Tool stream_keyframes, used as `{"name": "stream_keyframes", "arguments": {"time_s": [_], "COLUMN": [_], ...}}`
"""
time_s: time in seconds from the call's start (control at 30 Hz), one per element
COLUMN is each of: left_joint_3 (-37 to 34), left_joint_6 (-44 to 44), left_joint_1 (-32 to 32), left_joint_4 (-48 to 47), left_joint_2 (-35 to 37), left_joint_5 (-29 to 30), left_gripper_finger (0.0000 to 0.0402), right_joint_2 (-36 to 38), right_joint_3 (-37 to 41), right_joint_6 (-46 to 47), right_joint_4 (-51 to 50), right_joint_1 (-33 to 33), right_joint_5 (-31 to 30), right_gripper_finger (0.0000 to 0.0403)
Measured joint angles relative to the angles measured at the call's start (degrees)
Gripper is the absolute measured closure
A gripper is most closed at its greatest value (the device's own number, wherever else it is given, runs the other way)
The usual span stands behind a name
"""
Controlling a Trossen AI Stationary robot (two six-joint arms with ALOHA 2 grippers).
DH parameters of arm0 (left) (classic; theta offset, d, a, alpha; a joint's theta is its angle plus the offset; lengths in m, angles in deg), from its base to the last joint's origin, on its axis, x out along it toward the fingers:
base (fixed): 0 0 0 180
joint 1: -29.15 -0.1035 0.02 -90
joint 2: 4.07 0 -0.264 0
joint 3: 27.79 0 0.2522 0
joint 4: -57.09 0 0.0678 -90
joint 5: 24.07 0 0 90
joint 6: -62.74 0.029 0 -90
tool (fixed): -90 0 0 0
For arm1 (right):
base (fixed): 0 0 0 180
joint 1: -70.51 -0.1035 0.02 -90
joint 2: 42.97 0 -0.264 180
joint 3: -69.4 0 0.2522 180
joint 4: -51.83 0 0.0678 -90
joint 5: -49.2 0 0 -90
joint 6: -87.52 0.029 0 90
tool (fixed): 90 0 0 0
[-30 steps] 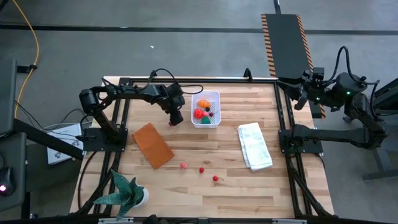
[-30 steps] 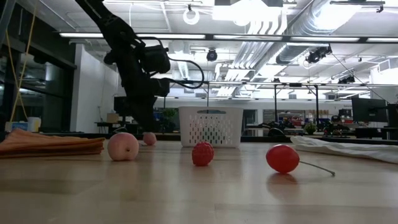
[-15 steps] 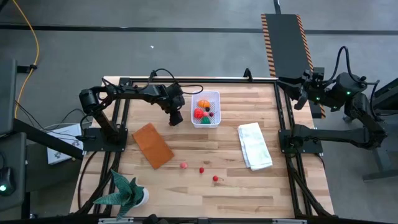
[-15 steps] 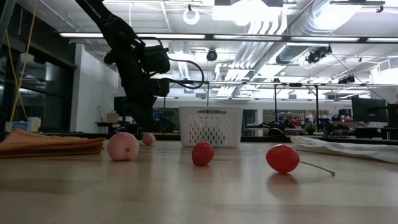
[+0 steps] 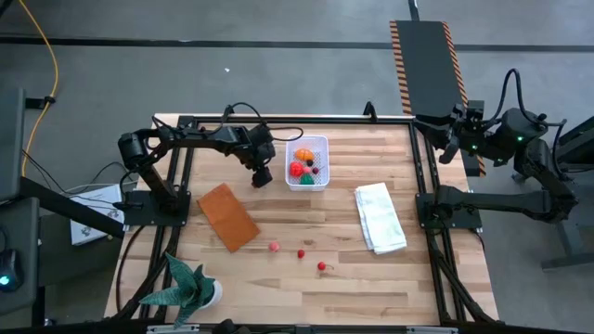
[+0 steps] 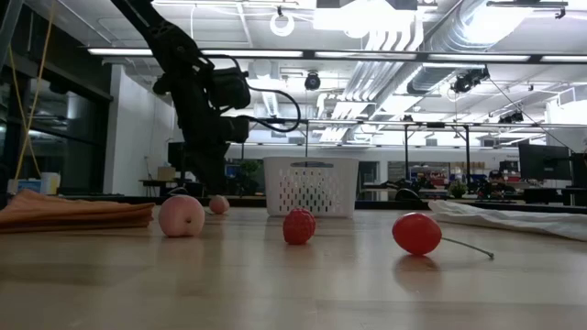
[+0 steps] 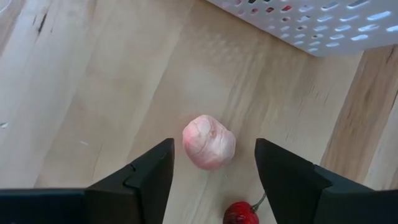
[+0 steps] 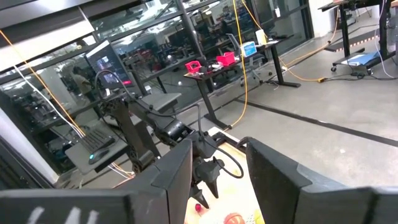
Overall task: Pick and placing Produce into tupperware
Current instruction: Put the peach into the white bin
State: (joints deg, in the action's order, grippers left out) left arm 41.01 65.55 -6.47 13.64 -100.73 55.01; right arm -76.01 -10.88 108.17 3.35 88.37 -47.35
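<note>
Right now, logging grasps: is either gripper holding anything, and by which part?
Nothing is held. The left gripper stands open around a pink piece on the table; the right gripper is empty.

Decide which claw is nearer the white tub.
Left. The left claw hovers just beside the white tub, at its left edge. The right claw waits far off, high over the table's far right corner.

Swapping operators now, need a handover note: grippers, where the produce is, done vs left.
Left gripper: open, empty, low over a pink piece lying on the table beside the tupperware; a small red piece lies by it.
Right gripper: open, parked high over the table's far right corner.
Done: orange, red, green pieces in the tub.
Left: those two, plus three pieces mid-table.
</note>
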Motion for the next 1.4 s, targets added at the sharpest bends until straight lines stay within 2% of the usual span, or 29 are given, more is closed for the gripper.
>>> {"name": "stream_keyframes", "arguments": {"time_s": [0.3,0.8,1.4], "left_joint_3": [0.0,0.0,0.0], "left_joint_6": [-0.8,-1.6,-1.6], "left_joint_1": [0.0,0.0,0.0], "left_joint_4": [0.2,1.7,1.8], "left_joint_2": [-3.1,-3.3,-3.3], "left_joint_5": [0.0,0.0,0.0], "left_gripper_finger": [0.0193,0.0194,0.0268], "right_joint_2": [0.0,0.0,0.0], "right_joint_3": [0.0,0.0,0.0], "right_joint_6": [0.0,-0.1,-0.1], "right_joint_4": [0.0,-0.2,-0.2], "right_joint_1": [0.0,0.0,0.0], "right_joint_5": [0.0,-0.5,-1.0], "right_gripper_finger": [0.0259,0.0259,0.0259]}}
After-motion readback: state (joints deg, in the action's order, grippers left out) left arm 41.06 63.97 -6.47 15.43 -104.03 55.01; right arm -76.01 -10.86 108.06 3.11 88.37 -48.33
